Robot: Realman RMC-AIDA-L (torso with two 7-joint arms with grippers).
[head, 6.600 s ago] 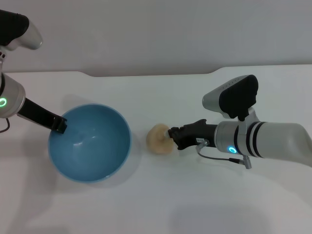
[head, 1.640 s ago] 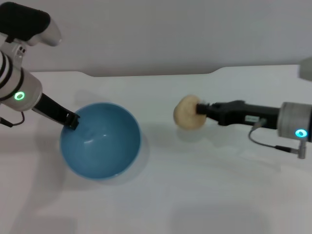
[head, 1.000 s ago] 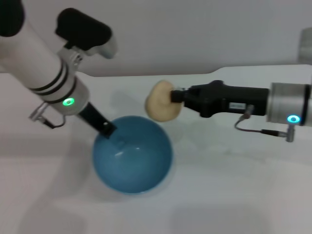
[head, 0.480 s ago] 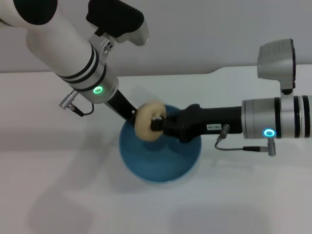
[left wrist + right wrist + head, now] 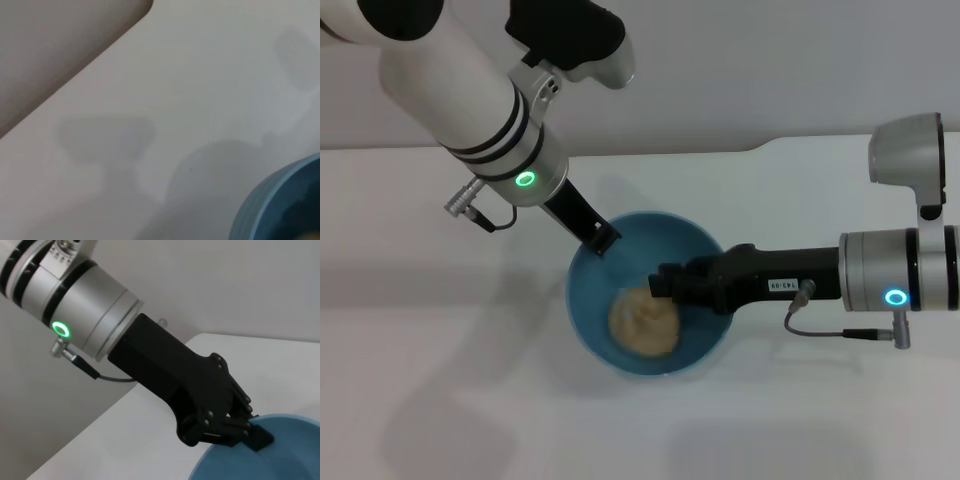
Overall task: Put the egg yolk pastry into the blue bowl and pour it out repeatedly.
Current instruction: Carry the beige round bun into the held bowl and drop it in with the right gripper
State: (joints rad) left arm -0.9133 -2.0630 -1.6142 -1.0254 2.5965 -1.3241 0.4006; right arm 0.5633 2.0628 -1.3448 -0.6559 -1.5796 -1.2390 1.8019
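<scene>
Blue bowl (image 5: pixel 645 300): widest thing on the worktop (image 5: pixel 440 400), sitting directly beneath the tip of the right claw, its far rim pinched by the left claw. My guess is that it is gripped at the rim so it can be tipped for the pour without a change of grip.

Bowl's look: round, deep, plain light blue, glossy inside; the right wrist view shows only an arc of its rim (image 5: pixel 260 440), the left wrist view a slice of its outer wall (image 5: pixel 280 205).

Left claw (image 5: pixel 601 238): comes down from the upper left and is clamped on the bowl's rim; the right wrist view shows its black fingers (image 5: pixel 250 432) closed over the edge. It seems placed to steady the bowl while the pastry goes in.

Right claw (image 5: pixel 660 287): reaches in level from the right, its tip over the bowl's inside, just above the pastry. Whether its fingers are spread or closed I cannot tell, nor whether they touch the pastry.

Egg yolk pastry (image 5: pixel 644 321): lies on the bowl's floor, just below and in front of the right claw's tip, well across from the left claw's hold.

Pastry's look: small round bun, slightly flattened, pale tan-golden, matte and faintly mottled, far smaller than the bowl.

Stage: placing looks done; the pour is not yet begun.
</scene>
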